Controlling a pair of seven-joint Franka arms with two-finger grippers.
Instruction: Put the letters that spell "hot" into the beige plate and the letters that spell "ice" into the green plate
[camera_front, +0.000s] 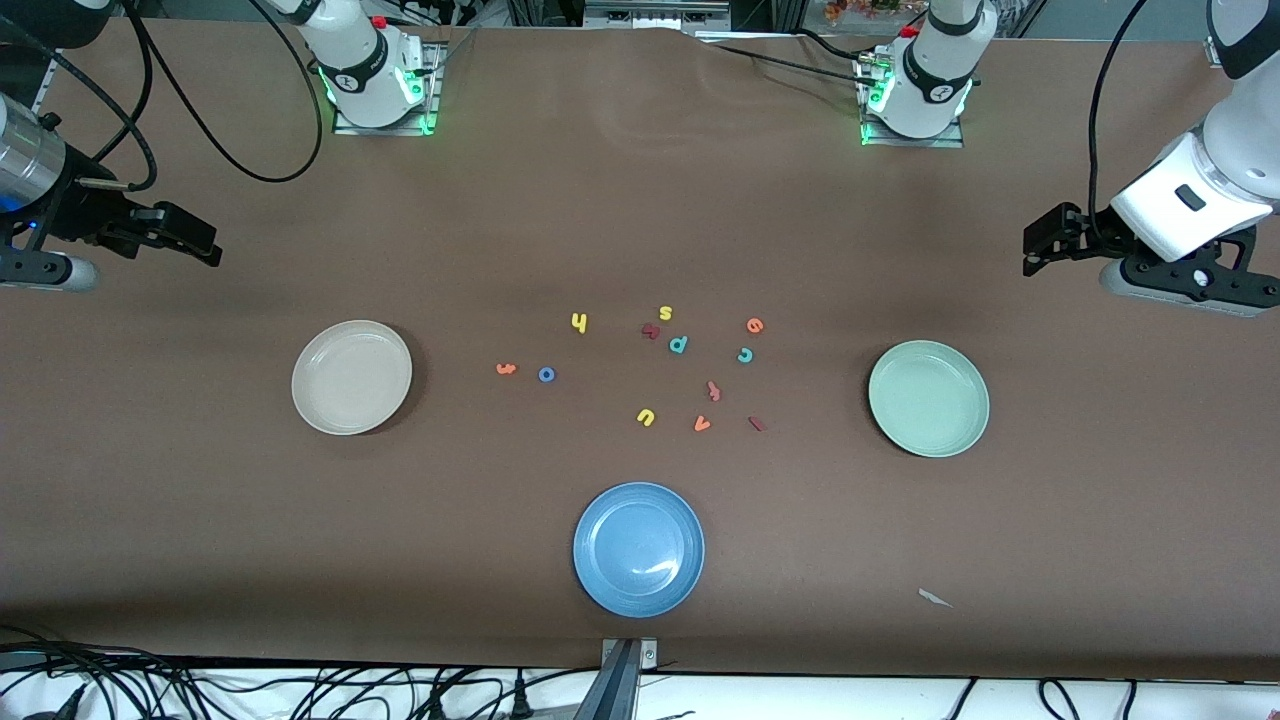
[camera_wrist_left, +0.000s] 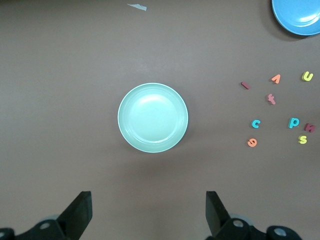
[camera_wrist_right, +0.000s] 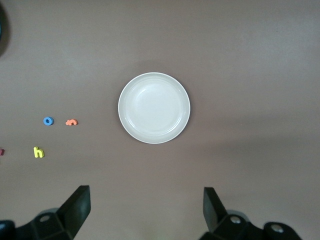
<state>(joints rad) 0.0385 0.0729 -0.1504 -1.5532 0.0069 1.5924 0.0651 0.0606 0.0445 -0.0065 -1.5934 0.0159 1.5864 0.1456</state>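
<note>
None of the six letters has reached a plate yet, so the whole sorting job looks still ahead.

The round, shallow cream-beige plate (camera_front: 351, 377) lies empty toward the right arm's end of the table, and the round pale sage-green plate (camera_front: 928, 398) lies empty toward the left arm's end. A round blue plate (camera_front: 638, 549), also empty, lies nearer the front camera, between them.

All the small foam letters lie loose on the brown table (camera_front: 640, 200) between the two task plates. Taking the teal "p" (camera_front: 678, 344) as the clock's centre in the front view:
- the yellow "h" (camera_front: 578, 322) is at about ten o'clock
- the blue ring-shaped "o" (camera_front: 546, 374) is at about eight o'clock, and the pinkish-red "t" at about five o'clock
- the orange "e" (camera_front: 755, 325) is at about two o'clock
- the teal "c" (camera_front: 745, 355) is at about three o'clock
- the dark red bar-shaped "i" (camera_front: 757, 424) is at about four o'clock

The yellow "s" (camera_front: 665, 313), yellow "u" (camera_front: 645, 417), orange "v" (camera_front: 702, 424), orange "m" and one other dark red letter are scattered among them and belong in neither plate.

The left gripper (camera_wrist_left: 149, 212) hangs with its fingers spread wide and empty, over bare table beside the green plate. The right gripper (camera_wrist_right: 146, 210) is likewise spread and empty, over bare table beside the beige plate. Both arms wait at the table's ends.
</note>
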